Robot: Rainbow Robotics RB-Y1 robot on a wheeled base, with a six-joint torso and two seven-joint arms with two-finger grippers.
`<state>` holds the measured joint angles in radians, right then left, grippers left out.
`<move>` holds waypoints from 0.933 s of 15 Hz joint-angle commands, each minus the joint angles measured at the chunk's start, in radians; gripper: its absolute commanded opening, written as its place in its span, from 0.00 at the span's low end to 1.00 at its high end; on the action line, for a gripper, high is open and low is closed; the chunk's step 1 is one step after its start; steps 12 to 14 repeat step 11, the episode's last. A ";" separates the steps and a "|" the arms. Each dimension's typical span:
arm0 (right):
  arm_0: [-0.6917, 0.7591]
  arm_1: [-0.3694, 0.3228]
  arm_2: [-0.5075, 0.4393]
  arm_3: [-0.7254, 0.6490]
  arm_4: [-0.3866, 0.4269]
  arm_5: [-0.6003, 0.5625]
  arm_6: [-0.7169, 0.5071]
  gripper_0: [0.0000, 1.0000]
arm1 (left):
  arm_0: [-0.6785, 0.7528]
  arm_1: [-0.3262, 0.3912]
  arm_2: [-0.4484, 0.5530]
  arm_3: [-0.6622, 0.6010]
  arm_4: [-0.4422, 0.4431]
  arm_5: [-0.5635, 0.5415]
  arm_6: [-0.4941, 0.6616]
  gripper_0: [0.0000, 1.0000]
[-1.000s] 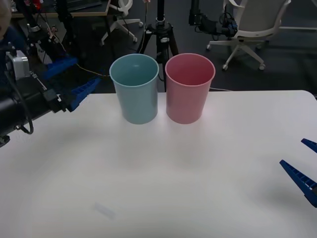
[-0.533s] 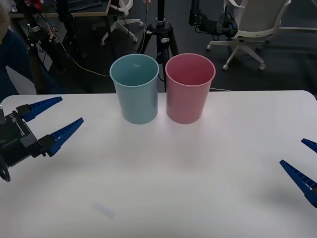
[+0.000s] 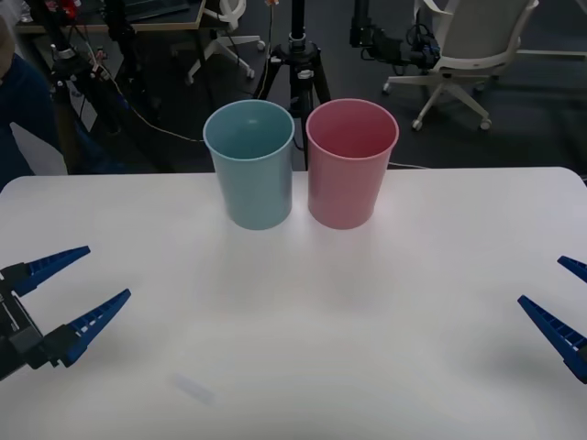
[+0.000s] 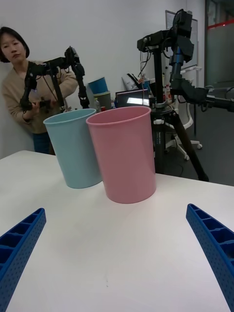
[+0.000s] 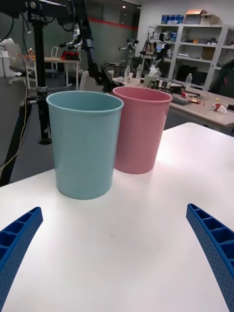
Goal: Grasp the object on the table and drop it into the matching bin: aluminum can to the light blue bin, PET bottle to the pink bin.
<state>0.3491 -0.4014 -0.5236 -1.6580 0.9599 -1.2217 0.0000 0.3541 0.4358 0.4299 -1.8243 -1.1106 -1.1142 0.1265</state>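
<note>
**Both tools apart, no can to reach for**

White tabletop (image 3: 303, 312) spread wide between the two tools. Light blue bin (image 3: 249, 163) and pink bin (image 3: 351, 162) touching side by side, well ahead of both. Left tool (image 3: 71, 289) high at the left edge, fingers spread; right tool (image 3: 561, 307) opposite, likewise spread. Nothing gripped. Aluminum can not visible; likely already binned.
</note>
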 commanded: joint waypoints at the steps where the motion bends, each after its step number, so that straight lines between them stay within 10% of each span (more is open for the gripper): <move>1: 0.000 0.000 0.000 0.000 0.000 0.000 0.000 1.00 | 0.074 -0.006 0.044 0.000 0.038 -0.027 -0.019 1.00; 14: 0.000 0.000 0.000 0.000 0.000 0.000 0.000 1.00 | 0.172 -0.009 0.101 0.008 0.086 -0.059 -0.018 1.00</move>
